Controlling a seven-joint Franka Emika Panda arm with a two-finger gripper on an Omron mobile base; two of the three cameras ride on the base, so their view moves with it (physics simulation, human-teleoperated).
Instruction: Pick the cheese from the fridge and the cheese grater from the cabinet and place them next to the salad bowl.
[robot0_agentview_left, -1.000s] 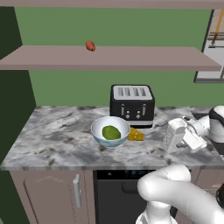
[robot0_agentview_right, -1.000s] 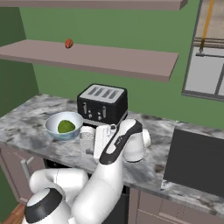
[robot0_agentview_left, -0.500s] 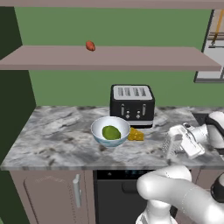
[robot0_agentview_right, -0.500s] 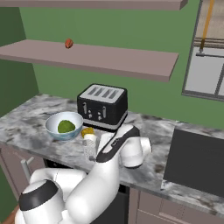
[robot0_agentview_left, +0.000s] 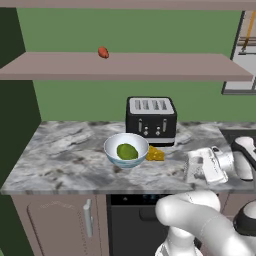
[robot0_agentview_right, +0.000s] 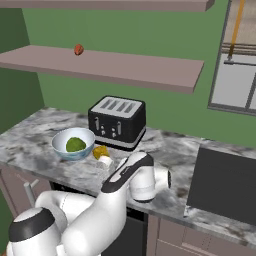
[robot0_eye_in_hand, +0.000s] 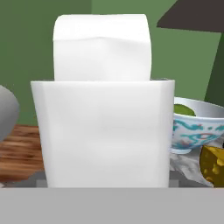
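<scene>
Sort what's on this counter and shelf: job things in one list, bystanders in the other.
Job things: cheese grater at the tool; cheese beside the salad bowl; the salad bowl itself.

Bystanders: toaster; red-orange fruit on the shelf; cupboard under the counter.

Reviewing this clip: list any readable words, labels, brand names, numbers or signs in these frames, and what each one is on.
No readable text anywhere.
Toaster: small pale dots on its front, controls, no legible marks.
Salad bowl: teal and red painted pattern on its outer wall, not lettering.
Cheese grater: plain pale surface, no label.
Cheese, shelf, counter: unmarked.
</scene>
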